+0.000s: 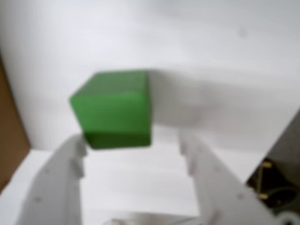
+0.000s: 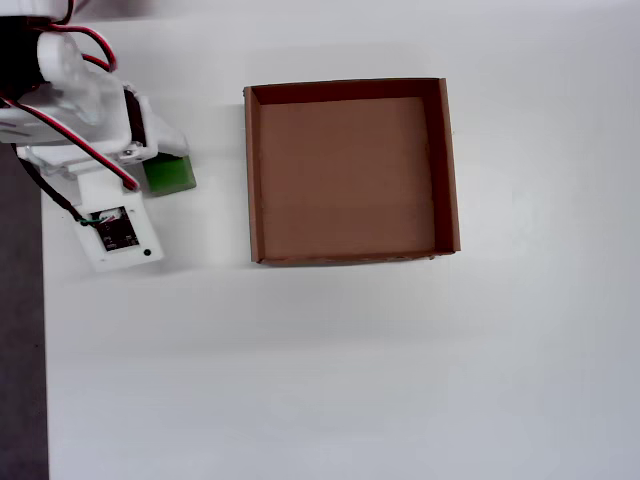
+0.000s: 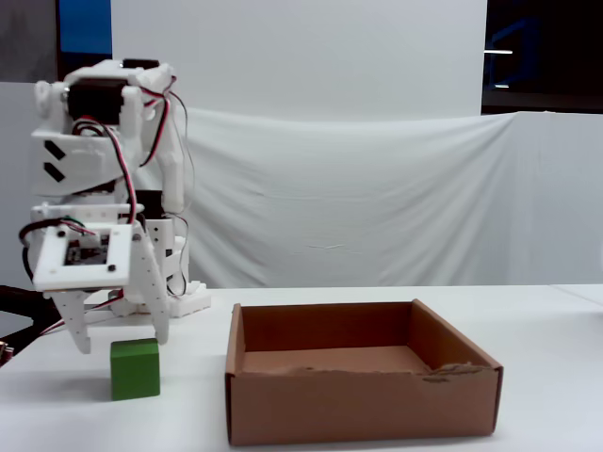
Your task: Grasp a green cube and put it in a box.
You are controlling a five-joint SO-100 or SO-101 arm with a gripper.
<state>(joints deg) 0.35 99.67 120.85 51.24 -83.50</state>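
Your gripper hangs just above the green cube, its two white plastic fingers partly open and holding nothing. In the fixed view the fingertips sit near the cube's top face, one to either side, with no contact visible. The wrist view shows the same: the fingers are partly open above the cube, which lies beyond their tips, blurred but plainly matte and square-edged.

The cube rests on the white counter, well to the left of the box in the overhead view, where the arm covers part of the cube. The box is a shallow square tray of brown cardboard with low walls and a flat plain floor; its near wall has a ragged, torn top edge. A white cloth backdrop hangs behind the counter.
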